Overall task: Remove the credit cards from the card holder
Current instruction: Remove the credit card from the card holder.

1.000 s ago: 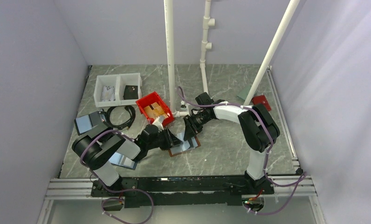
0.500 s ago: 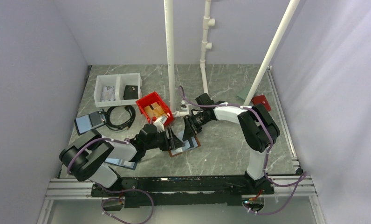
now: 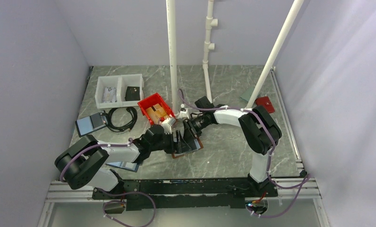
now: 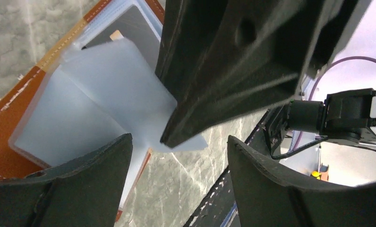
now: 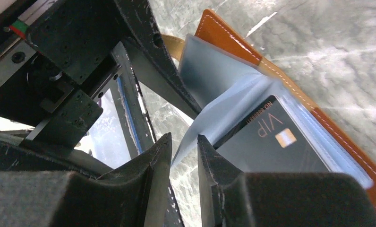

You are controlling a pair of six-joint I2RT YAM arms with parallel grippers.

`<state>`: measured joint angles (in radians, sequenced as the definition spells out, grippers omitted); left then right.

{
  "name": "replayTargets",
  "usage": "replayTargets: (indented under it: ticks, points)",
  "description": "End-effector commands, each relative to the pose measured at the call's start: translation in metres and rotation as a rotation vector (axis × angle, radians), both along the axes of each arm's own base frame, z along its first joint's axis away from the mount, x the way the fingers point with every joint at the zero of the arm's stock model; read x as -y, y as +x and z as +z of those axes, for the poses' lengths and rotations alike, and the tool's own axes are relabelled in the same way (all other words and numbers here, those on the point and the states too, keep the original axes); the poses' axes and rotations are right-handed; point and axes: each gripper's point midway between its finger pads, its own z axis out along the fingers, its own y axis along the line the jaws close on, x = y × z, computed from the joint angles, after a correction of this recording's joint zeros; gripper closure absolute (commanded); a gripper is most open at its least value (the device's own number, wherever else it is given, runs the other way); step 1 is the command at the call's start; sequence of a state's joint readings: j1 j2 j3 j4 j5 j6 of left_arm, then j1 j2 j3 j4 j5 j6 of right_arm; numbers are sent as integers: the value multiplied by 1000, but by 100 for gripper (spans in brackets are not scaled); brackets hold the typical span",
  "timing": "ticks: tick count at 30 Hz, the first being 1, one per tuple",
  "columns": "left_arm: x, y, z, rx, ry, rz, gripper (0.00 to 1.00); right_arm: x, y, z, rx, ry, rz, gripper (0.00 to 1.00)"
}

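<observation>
Visibly, the open card holder holds a dark VIP card; right gripper pinches a clear sleeve, left gripper gapes.

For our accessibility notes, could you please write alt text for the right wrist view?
The right claw, nearly shut, pinches a pale blue plastic sleeve of the open brown card holder on the marble table. A dark card marked VIP sits inside the holder, and the left claw's fingers reach in from upper left.
</observation>
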<state>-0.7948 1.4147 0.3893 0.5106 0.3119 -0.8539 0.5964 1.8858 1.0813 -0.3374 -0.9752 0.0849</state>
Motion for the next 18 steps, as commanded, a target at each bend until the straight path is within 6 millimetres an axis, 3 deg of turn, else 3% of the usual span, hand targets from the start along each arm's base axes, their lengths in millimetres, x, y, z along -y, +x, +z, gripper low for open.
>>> replayTargets:
  ticks: [1,9,18]
  points:
    - [2,10,0,22,41,27,21,-8,-2,2,-20,10,-5,67]
    - [-9,16,-16,-49,135,113,21,-13,-6,12,-32,49,10,65]
    - [-29,13,-23,-79,196,191,31,-14,-11,18,-60,82,36,64]
